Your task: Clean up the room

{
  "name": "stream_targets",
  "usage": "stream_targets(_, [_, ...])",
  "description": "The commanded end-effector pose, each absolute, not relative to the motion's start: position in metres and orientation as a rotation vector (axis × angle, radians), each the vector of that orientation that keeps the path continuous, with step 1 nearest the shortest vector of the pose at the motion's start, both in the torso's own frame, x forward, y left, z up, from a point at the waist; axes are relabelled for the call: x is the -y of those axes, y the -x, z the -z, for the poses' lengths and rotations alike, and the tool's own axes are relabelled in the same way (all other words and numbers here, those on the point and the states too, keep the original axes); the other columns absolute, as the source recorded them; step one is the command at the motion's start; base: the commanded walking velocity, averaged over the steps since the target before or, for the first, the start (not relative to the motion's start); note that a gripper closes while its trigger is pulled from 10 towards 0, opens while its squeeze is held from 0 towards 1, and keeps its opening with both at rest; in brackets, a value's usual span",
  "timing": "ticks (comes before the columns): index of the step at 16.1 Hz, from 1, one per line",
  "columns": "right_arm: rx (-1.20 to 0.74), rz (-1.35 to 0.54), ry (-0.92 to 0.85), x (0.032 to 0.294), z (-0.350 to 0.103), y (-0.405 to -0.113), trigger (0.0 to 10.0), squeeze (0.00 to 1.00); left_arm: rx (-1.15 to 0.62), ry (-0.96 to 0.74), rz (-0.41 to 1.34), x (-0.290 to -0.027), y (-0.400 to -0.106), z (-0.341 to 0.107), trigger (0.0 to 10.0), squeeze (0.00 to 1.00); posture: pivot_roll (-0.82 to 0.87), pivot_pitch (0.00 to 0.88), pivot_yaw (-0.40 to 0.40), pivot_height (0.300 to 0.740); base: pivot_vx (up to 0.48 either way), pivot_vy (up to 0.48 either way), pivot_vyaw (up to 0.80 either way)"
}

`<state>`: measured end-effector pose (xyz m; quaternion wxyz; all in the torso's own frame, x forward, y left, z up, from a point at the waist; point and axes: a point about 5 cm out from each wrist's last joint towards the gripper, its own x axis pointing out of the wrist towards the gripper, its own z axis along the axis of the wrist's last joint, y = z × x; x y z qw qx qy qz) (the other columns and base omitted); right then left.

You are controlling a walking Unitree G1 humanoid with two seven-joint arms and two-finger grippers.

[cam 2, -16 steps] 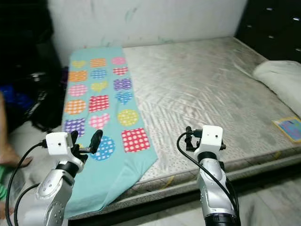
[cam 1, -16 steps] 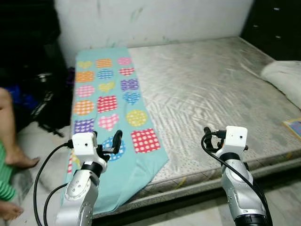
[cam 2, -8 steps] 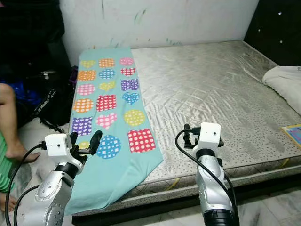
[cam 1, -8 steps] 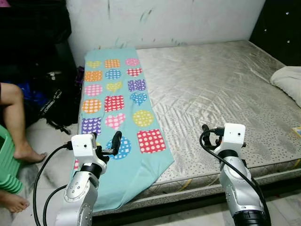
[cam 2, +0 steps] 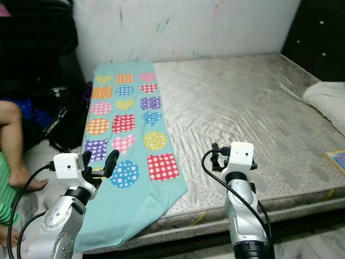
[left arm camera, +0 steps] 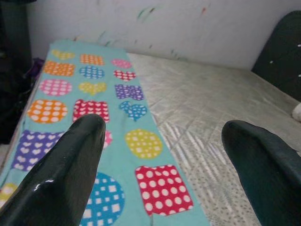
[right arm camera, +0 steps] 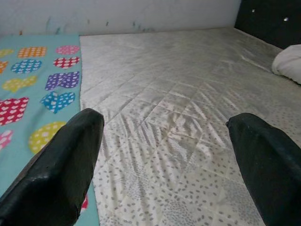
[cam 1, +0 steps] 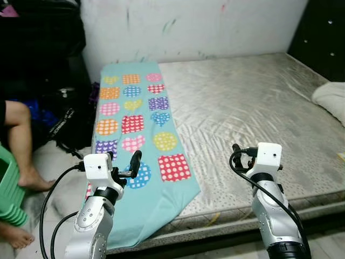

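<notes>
While both hands gape — left hand (left arm camera: 162,155), right hand (right arm camera: 164,155) — blanket (cam 1: 135,116) covers mattress (cam 1: 253,108).

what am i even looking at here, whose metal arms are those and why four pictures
Those are the two silver arms of a humanoid house robot, each ending in a claw of two black fingers. The two wide pictures come from cameras in its head, looking down at a bed. The other two come from a camera on each wrist, looking out between that claw's fingers.

The left claw hovers open over the near end of a turquoise blanket with coloured dotted shapes, which lies along the left side of a bare grey mattress and hangs over its front edge. The right claw is open too, above the bare mattress. Neither holds anything.

A white pillow lies at the right, and a person's legs show at the left.
</notes>
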<state>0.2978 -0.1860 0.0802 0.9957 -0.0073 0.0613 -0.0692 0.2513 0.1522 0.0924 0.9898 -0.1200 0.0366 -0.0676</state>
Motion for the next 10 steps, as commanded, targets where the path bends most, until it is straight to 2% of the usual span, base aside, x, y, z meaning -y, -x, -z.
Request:
stream_targets(1, [-0.118, 0.126, 0.009, 0.1825, -0.0812, -0.3002, 10.0, 0.00, -0.095, 0.226, 0.124, -0.1536, -0.2503, -0.0905, 10.0, 0.00, -0.09, 0.000, 0.017, 0.740, 0.000, 0.000, 0.00])
stream_targets(10, [-0.125, 0.125, 0.011, 0.1826, -0.0791, -0.2983, 10.0, 0.00, -0.091, 0.243, 0.122, -0.1502, -0.2504, -0.0921, 10.0, 0.00, -0.09, 0.000, 0.016, 0.740, 0.000, 0.000, 0.00])
